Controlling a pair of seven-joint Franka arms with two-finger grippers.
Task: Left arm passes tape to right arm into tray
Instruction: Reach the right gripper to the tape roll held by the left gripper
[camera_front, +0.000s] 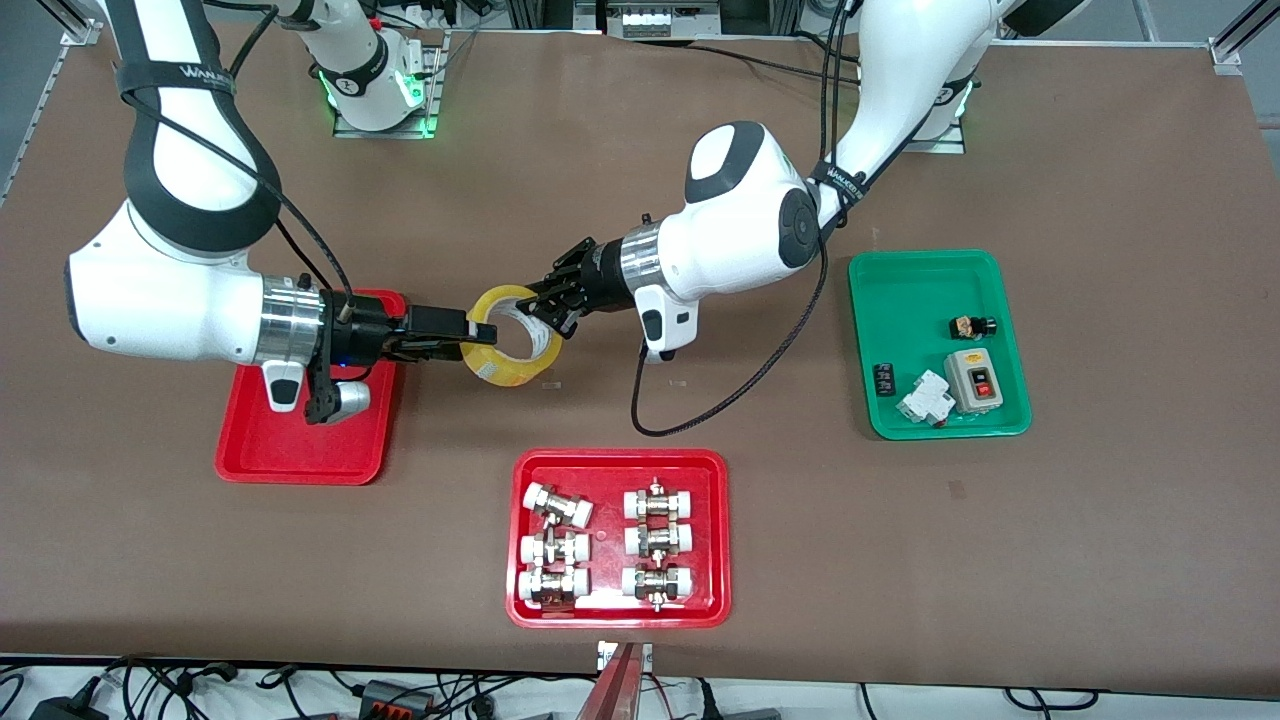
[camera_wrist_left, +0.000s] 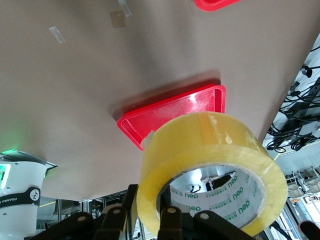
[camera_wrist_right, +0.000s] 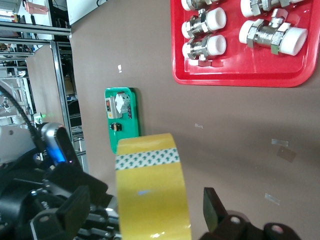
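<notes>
The yellow tape (camera_front: 503, 371) hangs in the air over the table, beside the plain red tray (camera_front: 300, 450). My left gripper (camera_front: 548, 305) is shut on the roll's wall, one finger outside and one inside the hole, as the left wrist view (camera_wrist_left: 148, 205) shows on the tape (camera_wrist_left: 210, 135). My right gripper (camera_front: 478, 338) reaches out from over the red tray and is open. Its fingers straddle the tape (camera_wrist_right: 152, 200) with a gap on each side in the right wrist view (camera_wrist_right: 145, 210). The red tray (camera_wrist_left: 170, 107) lies to one side of the roll.
A red tray of white-capped metal fittings (camera_front: 620, 465) lies nearer the front camera; it also shows in the right wrist view (camera_wrist_right: 240, 80). A green tray (camera_front: 900, 290) with small electrical parts lies toward the left arm's end. A black cable loops below the left arm's wrist.
</notes>
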